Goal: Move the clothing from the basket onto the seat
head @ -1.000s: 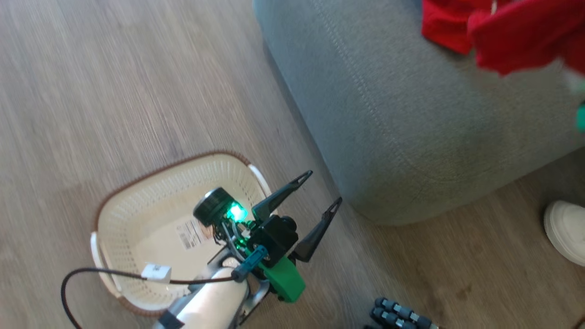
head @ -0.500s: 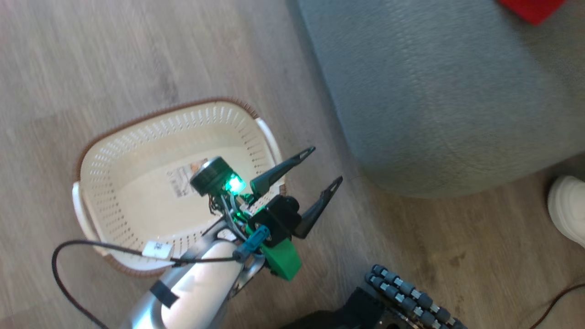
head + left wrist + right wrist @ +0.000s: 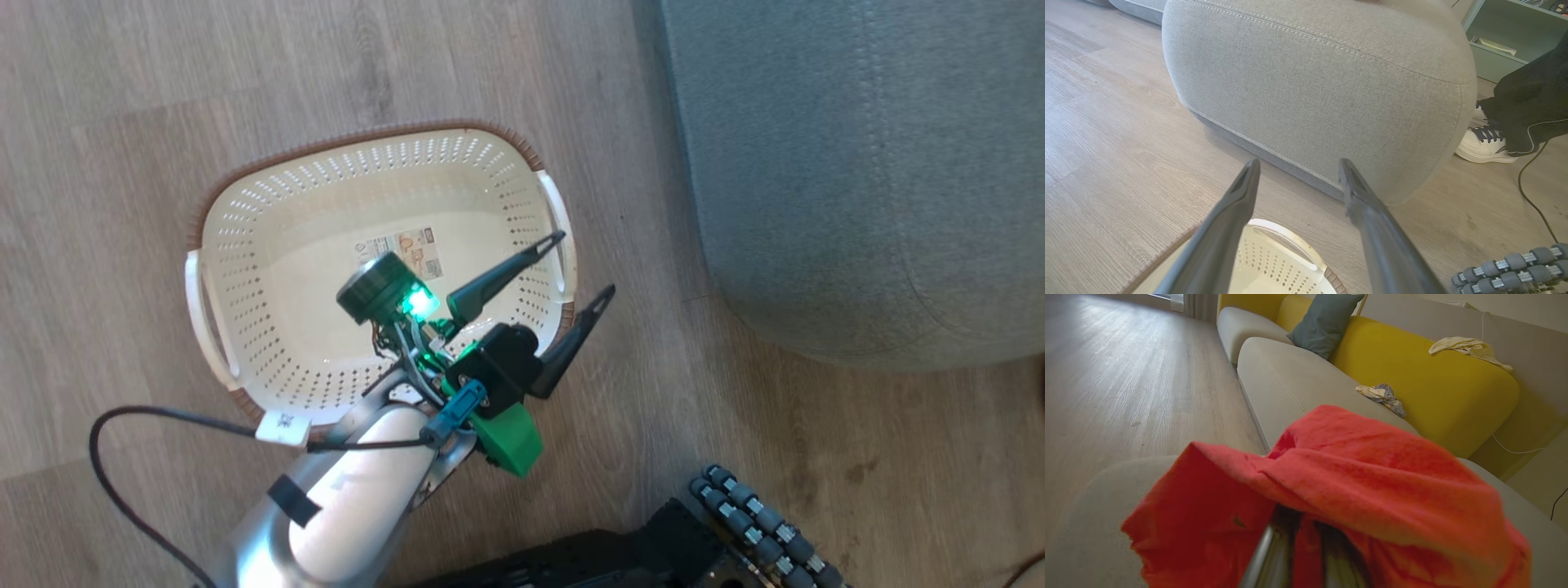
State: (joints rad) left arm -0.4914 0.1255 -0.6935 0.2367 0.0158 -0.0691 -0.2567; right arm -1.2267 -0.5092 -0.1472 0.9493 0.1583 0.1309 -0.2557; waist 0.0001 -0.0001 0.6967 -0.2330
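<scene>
The cream basket (image 3: 245,269) stands on the wood floor, holding only a label sticker (image 3: 404,249). My left gripper (image 3: 584,263) hangs open over the basket's right rim, nothing between its fingers. In the left wrist view that gripper (image 3: 1299,163) points at the side of the grey seat (image 3: 1323,81), with the basket rim (image 3: 1290,241) below it. The seat (image 3: 857,163) lies right of the basket. Red clothing (image 3: 1355,473) drapes over my right gripper (image 3: 1304,539), which is shut on it above the seat cushion (image 3: 1086,506). Its fingertips are buried in the fabric.
A person's white shoe (image 3: 1484,143) and dark trouser leg (image 3: 1531,98) stand by the seat's far corner, beside a floor cable (image 3: 1531,196). My base's rollers (image 3: 759,523) sit at the lower right. Along the sofa: yellow backrest (image 3: 1429,384), teal pillow (image 3: 1323,322), crumpled cloths (image 3: 1382,396).
The head camera has swung toward the basket, so the red clothing and the shoe have slid out of that view. The left gripper stays open but has moved lower and a little sideways.
</scene>
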